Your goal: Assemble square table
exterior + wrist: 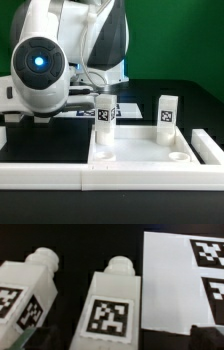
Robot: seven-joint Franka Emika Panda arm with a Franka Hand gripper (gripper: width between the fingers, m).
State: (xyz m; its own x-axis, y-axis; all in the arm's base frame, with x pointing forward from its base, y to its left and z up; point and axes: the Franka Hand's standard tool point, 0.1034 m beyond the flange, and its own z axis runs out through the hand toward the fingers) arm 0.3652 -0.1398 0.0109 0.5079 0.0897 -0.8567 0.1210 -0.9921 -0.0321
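Gripper point(120, 336) hung wide open, empty, over two loose legs point(112, 303); two other legs point(166, 112) looked already fitted upright in slab point(140, 150), two remained.

A lying leg point(28, 294) and its neighbour point(110, 305) are leaving only a narrow gap; the neighbour is lying just beside the marker board point(180, 280). On the slab point(140, 150), one upright leg point(105, 115) and a second upright leg point(166, 112) are standing well apart, leaving free room between.

Exterior view: bright even light; white arm point(45, 70) close to lens, soft, highlights near clipped; black bench point(40, 150) reads dark. Wrist view: coarse, mildly blurred; legs point(112, 291) brightly lit, claw fingertips point(28, 338) defocused.
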